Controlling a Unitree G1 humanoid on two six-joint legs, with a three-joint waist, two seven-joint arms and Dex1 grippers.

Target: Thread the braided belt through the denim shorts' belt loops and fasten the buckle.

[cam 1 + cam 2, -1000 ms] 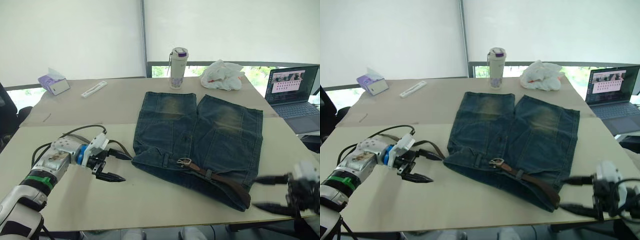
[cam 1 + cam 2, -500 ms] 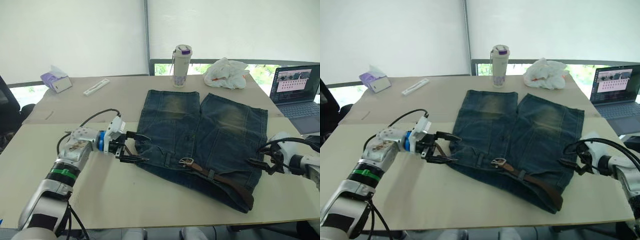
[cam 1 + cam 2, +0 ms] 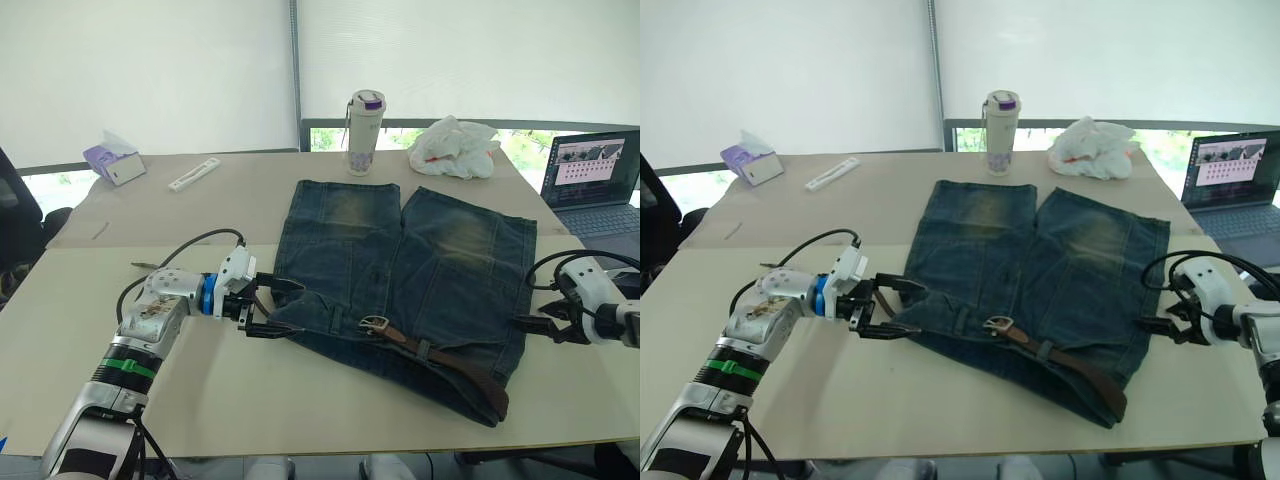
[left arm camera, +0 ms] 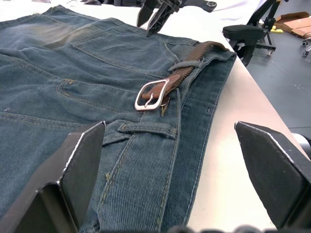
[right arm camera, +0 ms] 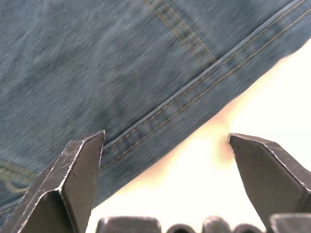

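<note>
The denim shorts (image 3: 420,260) lie flat mid-table, waistband toward me. The braided belt (image 3: 450,362) runs along the waistband's right half, under a belt loop (image 4: 188,63), and goes round the right corner behind the waistband, its tail coming out at the left end. Its silver buckle (image 3: 372,323) lies near the waistband's middle, with another belt loop (image 4: 148,129) next to it. My left gripper (image 3: 298,308) is open, its fingers straddling the waistband's left end. At the shorts' right side seam (image 5: 184,104), my right gripper (image 3: 528,326) is open with nothing held.
At the table's far side stand a bottle (image 3: 364,132), a crumpled white bag (image 3: 455,147), a tissue box (image 3: 113,162) and a white strip (image 3: 193,176). A laptop (image 3: 595,180) sits at the right. An office chair (image 4: 245,36) stands beyond the table edge.
Both grippers have come in from the table's front toward the shorts, the left one reaching the waistband's left end. Shorts and belt lie as before.
</note>
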